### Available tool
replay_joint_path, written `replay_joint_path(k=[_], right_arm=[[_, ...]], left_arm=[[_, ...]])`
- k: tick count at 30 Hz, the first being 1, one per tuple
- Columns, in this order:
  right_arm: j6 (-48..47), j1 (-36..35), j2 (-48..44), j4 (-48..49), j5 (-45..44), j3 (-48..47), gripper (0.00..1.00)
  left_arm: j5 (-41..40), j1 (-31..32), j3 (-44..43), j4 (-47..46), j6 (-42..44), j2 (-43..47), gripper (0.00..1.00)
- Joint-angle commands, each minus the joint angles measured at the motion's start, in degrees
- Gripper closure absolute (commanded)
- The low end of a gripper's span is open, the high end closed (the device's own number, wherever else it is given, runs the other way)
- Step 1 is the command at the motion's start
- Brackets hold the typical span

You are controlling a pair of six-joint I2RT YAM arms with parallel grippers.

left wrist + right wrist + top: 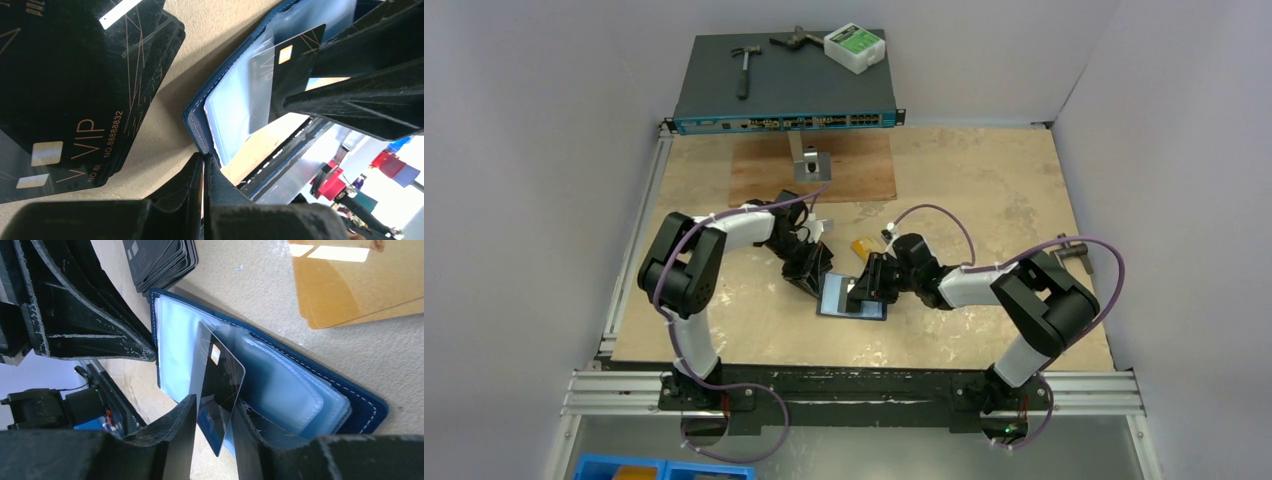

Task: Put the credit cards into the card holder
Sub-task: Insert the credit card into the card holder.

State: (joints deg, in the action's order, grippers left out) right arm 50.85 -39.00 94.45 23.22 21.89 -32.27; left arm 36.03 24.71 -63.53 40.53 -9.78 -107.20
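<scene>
One card holder (300, 385); one black card (220, 380) standing in it; a stack of black cards (75, 75), number unclear; at least two orange-gold cards (360, 285); at least two hammers; one network switch (784, 95); one white box (855, 47).

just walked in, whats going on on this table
Two robot arms are loading cards into a navy card holder lying open on the table. The left gripper is shut on the holder's edge. The right gripper has a black card between slightly parted jaws, its far end among the clear sleeves. A stack of black cards and orange-gold cards lie nearby.
</scene>
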Motion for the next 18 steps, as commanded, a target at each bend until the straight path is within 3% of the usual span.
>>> replay_joint_path(k=[1,7,16,18], right_arm=[[-4.3,-1.5,-0.7,-12.3,-7.2,-1.7,0.65],[-5.4,-3.9,-1.5,-18.5,-10.7,-5.4,0.49],[-6.4,-6.4,-1.2,-22.3,-12.7,-8.7,0.35],[-6.8,-7.4,-0.8,-23.0,-13.2,-9.8,0.26]], left_arm=[[5.9,-1.3,0.0,-0.6,0.9,3.4,1.0],[7.4,-1.3,0.3,-1.8,0.1,3.5,1.0],[8.2,-1.3,0.4,-2.5,-0.4,3.0,1.0],[8.2,-1.3,0.4,-2.7,-0.5,3.0,1.0]])
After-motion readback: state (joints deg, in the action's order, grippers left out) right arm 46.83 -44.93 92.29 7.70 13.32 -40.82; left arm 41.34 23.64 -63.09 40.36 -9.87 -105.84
